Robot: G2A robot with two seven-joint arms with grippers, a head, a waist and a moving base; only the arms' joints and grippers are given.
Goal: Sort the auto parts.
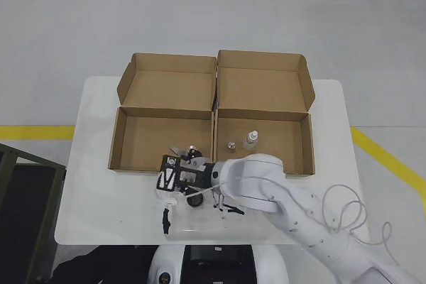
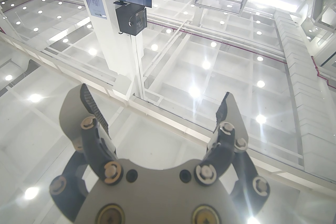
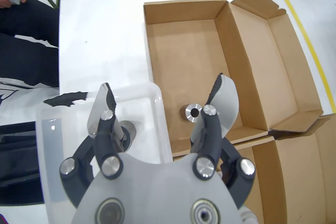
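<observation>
Right gripper (image 3: pixel 164 83): fingers spread wide, empty, over the near wall of the cardboard box (image 1: pixel 142 142) toward the worktop's (image 1: pixel 99 206) left edge.
Metal bushing (image 3: pixel 194 112): on that box's floor.
Second part (image 3: pixel 130 131): in the clear tray (image 3: pixel 144 114), front edge.
Left gripper (image 2: pixel 155 92): fingers wide, empty.

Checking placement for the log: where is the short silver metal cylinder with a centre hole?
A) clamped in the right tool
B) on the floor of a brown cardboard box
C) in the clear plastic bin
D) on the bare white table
B: the short silver metal cylinder lies on the floor of the brown cardboard box, and the open right tool is not touching it.
</observation>
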